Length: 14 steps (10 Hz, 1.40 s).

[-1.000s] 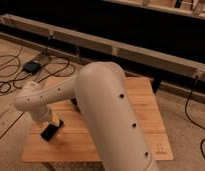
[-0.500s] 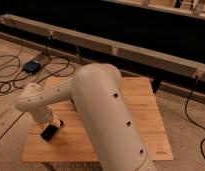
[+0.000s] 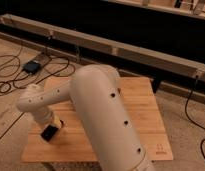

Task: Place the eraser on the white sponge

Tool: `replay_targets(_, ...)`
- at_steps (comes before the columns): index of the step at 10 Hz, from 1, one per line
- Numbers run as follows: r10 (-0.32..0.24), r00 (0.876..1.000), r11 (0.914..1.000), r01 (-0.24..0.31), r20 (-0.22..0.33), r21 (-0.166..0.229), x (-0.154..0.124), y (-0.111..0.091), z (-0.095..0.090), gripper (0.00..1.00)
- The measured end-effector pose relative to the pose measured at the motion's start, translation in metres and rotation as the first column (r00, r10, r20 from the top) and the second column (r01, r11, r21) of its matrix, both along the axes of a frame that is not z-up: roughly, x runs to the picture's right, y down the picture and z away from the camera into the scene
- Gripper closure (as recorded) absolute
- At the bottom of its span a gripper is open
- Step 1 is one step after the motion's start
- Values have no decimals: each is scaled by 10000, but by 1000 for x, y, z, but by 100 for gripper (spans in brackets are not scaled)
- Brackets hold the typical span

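Observation:
My arm (image 3: 96, 105) reaches from the front across the wooden table (image 3: 141, 107) and bends back to the left. The gripper (image 3: 50, 131) hangs low over the table's front left part, almost touching the wood. A dark block-like shape sits at its tip, and I cannot tell whether that is the eraser or part of the gripper. A small yellowish patch (image 3: 59, 123) shows just beside it. The white sponge is not in view; the arm may be hiding it.
The table is small, with its edges close to the gripper on the left and front. Black cables (image 3: 11, 65) and a dark box (image 3: 32, 66) lie on the floor at the left. A long metal rail (image 3: 121, 47) runs behind the table.

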<state>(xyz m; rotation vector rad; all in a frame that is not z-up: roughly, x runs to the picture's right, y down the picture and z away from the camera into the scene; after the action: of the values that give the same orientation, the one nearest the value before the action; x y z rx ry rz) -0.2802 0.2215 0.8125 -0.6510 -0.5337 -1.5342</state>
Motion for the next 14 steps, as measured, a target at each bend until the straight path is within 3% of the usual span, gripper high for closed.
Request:
replay_targets(5,248,9994,9995,-252,-232,-165,10,2,3,40)
replay_targets(7,604,9977,9976,-614,-319,-318,15,3,4,40)
replay_targets(11,1488,9878,9858,-1520,-468,-717,24,3,9,40)
replay_targets(14,1693,9845,9812,-1728,-466,-864,27,3,14,40)
